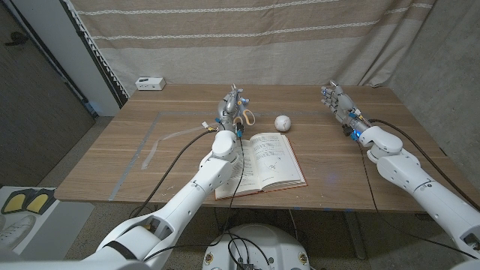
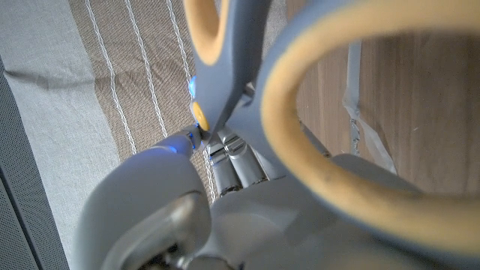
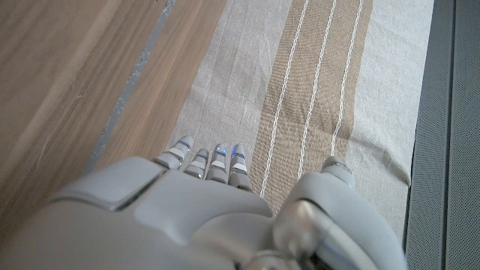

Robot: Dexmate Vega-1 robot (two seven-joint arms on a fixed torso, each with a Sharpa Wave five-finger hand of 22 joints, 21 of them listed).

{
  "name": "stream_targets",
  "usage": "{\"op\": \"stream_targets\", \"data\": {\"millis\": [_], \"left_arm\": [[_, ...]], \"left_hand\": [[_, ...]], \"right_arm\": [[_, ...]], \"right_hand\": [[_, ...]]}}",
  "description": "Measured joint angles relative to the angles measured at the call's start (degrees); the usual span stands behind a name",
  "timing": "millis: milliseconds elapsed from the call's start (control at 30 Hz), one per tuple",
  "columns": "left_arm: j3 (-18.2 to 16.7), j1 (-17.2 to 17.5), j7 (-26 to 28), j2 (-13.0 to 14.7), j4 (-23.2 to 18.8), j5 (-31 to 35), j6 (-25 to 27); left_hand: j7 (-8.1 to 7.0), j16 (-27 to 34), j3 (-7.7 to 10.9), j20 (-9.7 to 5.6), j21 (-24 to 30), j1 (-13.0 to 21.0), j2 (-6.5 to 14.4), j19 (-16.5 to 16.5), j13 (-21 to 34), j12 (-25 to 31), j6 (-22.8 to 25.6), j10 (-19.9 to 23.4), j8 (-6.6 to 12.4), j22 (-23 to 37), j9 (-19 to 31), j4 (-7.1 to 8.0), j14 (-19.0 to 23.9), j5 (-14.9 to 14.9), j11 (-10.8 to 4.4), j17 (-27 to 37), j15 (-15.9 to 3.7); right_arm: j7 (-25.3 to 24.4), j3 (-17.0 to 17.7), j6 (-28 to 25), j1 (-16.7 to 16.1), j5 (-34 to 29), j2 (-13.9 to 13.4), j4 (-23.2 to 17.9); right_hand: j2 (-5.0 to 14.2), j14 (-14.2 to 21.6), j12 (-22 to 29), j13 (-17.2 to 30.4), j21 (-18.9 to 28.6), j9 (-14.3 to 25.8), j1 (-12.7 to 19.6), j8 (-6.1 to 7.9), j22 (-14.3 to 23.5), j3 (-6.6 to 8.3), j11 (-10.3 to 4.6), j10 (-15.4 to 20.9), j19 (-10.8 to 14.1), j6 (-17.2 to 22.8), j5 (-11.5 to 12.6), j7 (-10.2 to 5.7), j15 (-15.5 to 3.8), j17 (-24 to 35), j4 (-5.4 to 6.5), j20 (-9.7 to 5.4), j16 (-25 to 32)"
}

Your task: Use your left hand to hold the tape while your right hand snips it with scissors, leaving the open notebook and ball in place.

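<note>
1. The head view is lit evenly and softly from above; only faint shadows are seen on the brown wooden table [image 1: 330, 112].
2. Straight lines are bent near the edges of the head view.
3. In the left wrist view, the grey-and-yellow plastic scissor handles [image 2: 330, 112] are strongly blurred, being very close.
4. The right wrist view is sharp and without glare.

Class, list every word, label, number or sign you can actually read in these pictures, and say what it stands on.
None can be read.
Open notebook: printed lines and a figure on its pages, too small and blurred to read.
White box at the table's far corner: dark marks on its face, too small to read.
Scissors, ball: no lettering shows.
</note>
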Motion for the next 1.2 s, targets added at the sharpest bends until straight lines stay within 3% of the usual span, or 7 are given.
{"op": "stream_targets", "data": {"millis": [100, 300, 467, 633, 800, 967, 1200], "left_arm": [[0.06, -0.16, -0.35, -0.16, 0.40, -0.18, -0.21], [0.09, -0.60, -1.00, -0.52, 1.36, -0.67, -0.67], [0.03, -0.97, -1.64, -0.77, 2.11, -1.16, -1.04], [-0.21, -1.38, -2.21, -1.09, 2.95, -1.88, -1.35], [-0.43, -1.60, -2.82, -1.30, 3.47, -2.64, -1.43], [-0.54, -2.02, -3.83, -1.29, 3.98, -3.45, -1.33], [-0.57, -2.42, -5.05, -1.01, 4.31, -4.30, -0.60]], "left_hand": [[-0.01, -0.35, -0.02, 0.00, -0.01, -0.42, -0.42, 0.00, -0.05, 0.00, 0.00, 0.00, 0.00, -0.74, 0.23, 0.03, -0.90, 0.32, 0.00, -1.49, -0.04], [-0.22, -0.35, -0.02, 0.00, -0.44, -0.53, -0.53, 0.00, -0.31, 0.00, -0.22, -0.21, 0.01, -1.34, 0.11, 0.03, -1.67, 0.33, -0.21, -3.02, -0.05], [-0.53, -0.35, -0.02, 0.00, -0.44, -0.52, -0.54, 0.00, -0.35, 0.00, 0.09, -0.20, 0.00, -1.62, 0.10, 0.03, -1.67, 0.33, -0.21, -3.86, -0.05], [-0.52, -0.07, -0.02, 0.00, -0.44, -0.52, -0.54, 0.01, -0.57, 0.00, 0.10, -0.20, 0.00, -1.62, 0.10, 0.02, -1.67, 0.33, -0.20, -4.21, -0.05], [-0.63, 0.28, -0.22, 0.00, -0.43, -0.52, -0.55, 0.01, -0.61, 0.00, 0.23, -0.20, 0.00, -1.89, -0.55, -0.17, -1.51, 0.64, -0.20, -4.55, 0.02], [-0.51, 0.33, -0.28, 0.00, -0.43, -0.52, -0.55, 0.01, -0.86, 0.01, 0.96, -0.20, -0.04, -2.16, -0.97, -0.23, -1.24, 0.65, -0.20, -5.04, -0.06], [-0.45, 0.60, -0.52, 0.00, -0.07, -0.52, -0.55, 0.01, -1.37, 0.22, 1.01, -0.20, -0.04, -2.41, -1.32, -0.47, -1.24, 0.65, -0.20, -5.35, -0.06]], "right_arm": [[0.21, -0.03, -0.19, -0.28, 0.21, -0.11, -0.31], [0.28, -0.03, -0.48, -1.14, 0.54, -0.47, -1.56], [0.13, 0.06, -0.75, -1.87, 0.67, -0.82, -2.79], [-0.33, 0.18, -0.97, -2.53, 0.69, -1.22, -4.19], [-0.68, 0.24, -1.24, -3.02, 0.64, -1.53, -5.39], [-1.05, 0.25, -1.34, -3.47, 0.41, -1.73, -6.51], [-1.28, 0.10, -1.41, -3.86, 0.07, -1.88, -7.85]], "right_hand": [[0.00, -0.41, 0.00, 0.00, 0.00, 0.00, 0.00, 0.00, 0.00, 0.00, 0.31, -0.26, -0.09, 0.32, -0.23, -0.32, 0.41, 0.00, 0.00, 0.71, 0.00], [0.31, -0.41, 0.00, 0.00, 0.00, 0.00, 0.31, 0.32, 0.00, -0.10, 0.90, -0.28, -0.09, 1.91, -0.23, -1.28, 1.03, 0.00, 0.11, 0.71, 0.00], [0.30, -0.40, 0.00, 0.00, 0.00, 0.27, 0.31, 2.33, 0.00, -0.42, 0.97, -0.36, -0.10, 7.57, -0.24, -1.48, 1.03, 0.00, 0.07, 1.33, 0.00], [0.60, -0.51, 0.00, 0.00, 0.00, 0.53, 0.60, 2.82, -0.01, -0.48, -0.78, 0.14, -0.10, 9.83, -0.62, -2.05, 1.13, 0.00, 0.01, 1.33, 0.00], [0.60, -0.73, 0.00, 0.00, 0.00, 0.53, 0.60, 2.97, -0.01, -0.47, -1.33, 0.26, -0.32, 10.78, -0.62, -1.92, 0.91, 0.00, 0.01, 1.54, 0.00], [1.06, -0.41, 0.37, 0.00, 0.00, 0.53, 1.06, 2.97, -0.01, -0.47, -5.39, 1.82, -0.29, 11.80, -0.84, -1.93, -0.24, 0.00, 0.01, 1.52, 0.00], [1.66, -0.62, 0.41, 0.00, 0.00, 0.53, 1.67, 3.81, -0.02, -0.51, -5.39, 1.65, -0.32, 15.63, -0.84, -1.99, -0.44, 0.00, -0.37, 1.54, 0.00]]}}
